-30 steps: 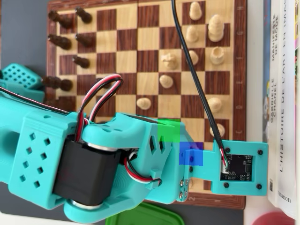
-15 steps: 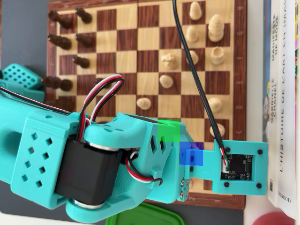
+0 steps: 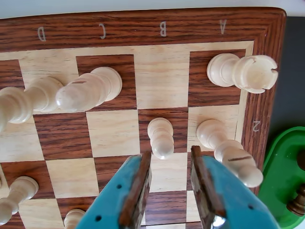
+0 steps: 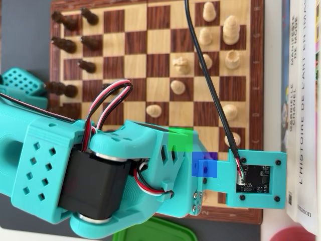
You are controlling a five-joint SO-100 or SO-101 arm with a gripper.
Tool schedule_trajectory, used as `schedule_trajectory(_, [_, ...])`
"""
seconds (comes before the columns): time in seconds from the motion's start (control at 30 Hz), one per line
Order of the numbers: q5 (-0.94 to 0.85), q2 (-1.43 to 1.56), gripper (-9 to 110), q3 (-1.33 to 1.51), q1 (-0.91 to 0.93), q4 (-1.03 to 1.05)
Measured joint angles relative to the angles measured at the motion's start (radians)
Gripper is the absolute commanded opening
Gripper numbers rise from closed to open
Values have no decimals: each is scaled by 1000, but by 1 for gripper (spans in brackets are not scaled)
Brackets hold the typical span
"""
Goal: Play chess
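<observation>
Chessboard point(image 3: 157, 28) edge reads D–C–B–A, perhaps 2.

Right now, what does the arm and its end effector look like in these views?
The turquoise 3D-printed plastic arm has perforated panels, a black servo motor, looped red, black and white wires and a black cable to a camera board. The end effector has two teal fingers with brown inner pads.
</observation>
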Motion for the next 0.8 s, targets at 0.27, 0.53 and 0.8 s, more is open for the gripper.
schedule_trajectory(0.27, [0,-43,13,-38,0,0])
schedule_trajectory(0.53, [0,-55,13,-48,0,0])
schedule_trajectory(0.8, [0,-84,13,-48,0,-3])
